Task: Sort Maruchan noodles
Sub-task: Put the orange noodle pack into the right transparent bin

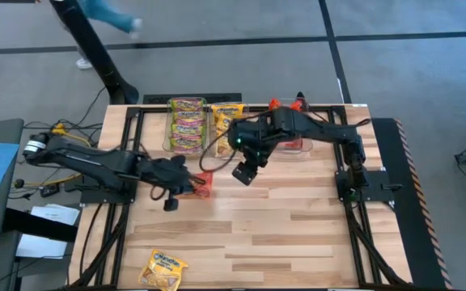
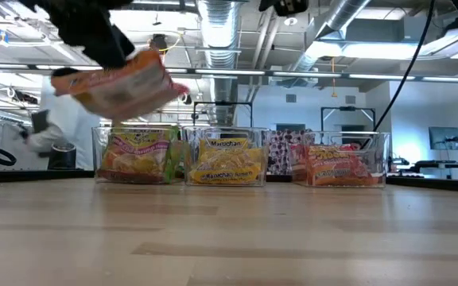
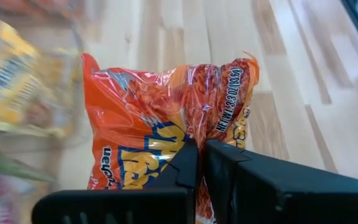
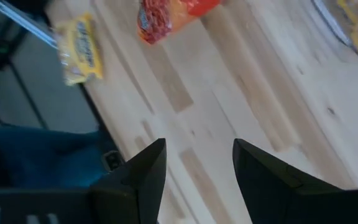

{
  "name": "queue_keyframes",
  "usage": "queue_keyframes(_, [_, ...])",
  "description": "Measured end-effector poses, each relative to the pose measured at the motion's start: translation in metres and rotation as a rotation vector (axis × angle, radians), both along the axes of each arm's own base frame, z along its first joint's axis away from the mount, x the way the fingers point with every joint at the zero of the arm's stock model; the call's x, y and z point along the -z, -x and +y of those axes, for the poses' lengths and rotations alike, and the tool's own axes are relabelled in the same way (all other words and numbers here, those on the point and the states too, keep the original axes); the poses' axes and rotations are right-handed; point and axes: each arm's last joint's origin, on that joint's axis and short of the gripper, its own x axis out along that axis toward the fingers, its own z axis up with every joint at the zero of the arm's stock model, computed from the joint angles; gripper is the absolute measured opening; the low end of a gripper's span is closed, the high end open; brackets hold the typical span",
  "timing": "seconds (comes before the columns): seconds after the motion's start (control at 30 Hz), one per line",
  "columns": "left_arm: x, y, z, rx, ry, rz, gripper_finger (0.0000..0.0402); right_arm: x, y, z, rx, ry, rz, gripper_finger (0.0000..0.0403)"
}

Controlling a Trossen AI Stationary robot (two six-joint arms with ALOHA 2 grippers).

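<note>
My left gripper (image 1: 189, 184) is shut on a red-orange Maruchan noodle packet (image 3: 160, 124), which the low view shows as the packet (image 2: 122, 83) in the air above the table. My right gripper (image 1: 245, 171) hangs open over the table's middle with nothing between its fingers (image 4: 148, 168). At the far edge stand three clear bins: one with green-and-pink packets (image 1: 187, 125), one with yellow packets (image 1: 226, 117), one with red-orange packets (image 2: 336, 163). A loose yellow packet (image 1: 163, 269) lies flat near the front left corner. My left gripper pinches the red-orange packet between its two fingers at the packet's near edge (image 3: 194, 130). The packet reaches forward past the fingertips, its crimped end (image 3: 236, 78) farthest out. It is lifted clear of the table and tilted.
Black frame rails (image 1: 128, 145) run along the table's left and right sides. A person (image 2: 62, 127) stands beyond the far edge at the left. Bare wood lies between the bins and the front edge (image 1: 298, 234).
</note>
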Motion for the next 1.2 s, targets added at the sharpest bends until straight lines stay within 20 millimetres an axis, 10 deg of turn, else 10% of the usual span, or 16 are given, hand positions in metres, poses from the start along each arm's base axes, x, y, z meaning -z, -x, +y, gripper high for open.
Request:
queue_keyframes(0.43, [-0.032, 0.032, 0.001, 0.044, -0.243, -0.186, 0.0000, -0.008, -0.020, -0.041, 0.150, -0.049, -0.209, 0.0232])
queue_keyframes(1.2, [-0.032, 0.031, 0.000, 0.049, -0.384, -0.179, 0.0000, 0.047, -0.078, -0.061, 0.346, -0.220, -0.195, 0.0238])
